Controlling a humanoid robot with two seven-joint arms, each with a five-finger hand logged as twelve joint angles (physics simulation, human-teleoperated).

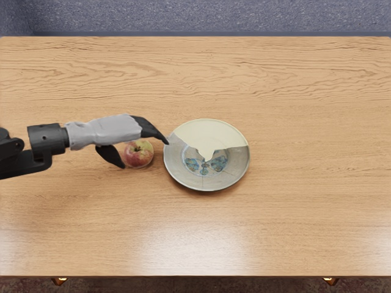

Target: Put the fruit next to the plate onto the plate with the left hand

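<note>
The left hand (122, 139) is spread open around the apple (139, 154). Its dark fingers (150, 130) reach across the fruit's 12 o'clock side and its thumb (110, 156) hangs at 9 o'clock; whether either touches cannot be told. The apple sits on the table (275, 79), just beside the plate (178, 168), at its 9 o'clock.

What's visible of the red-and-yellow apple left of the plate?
The round red-and-yellow apple rests on the light wooden table, stem end up, just left of the round grey-rimmed plate, with a narrow gap between them. Its skin looks smooth, red blushed with yellow-green. The left hand arches over it, dark fingers passing above its top and the thumb at its left side. Whether they touch it can't be told.
</note>
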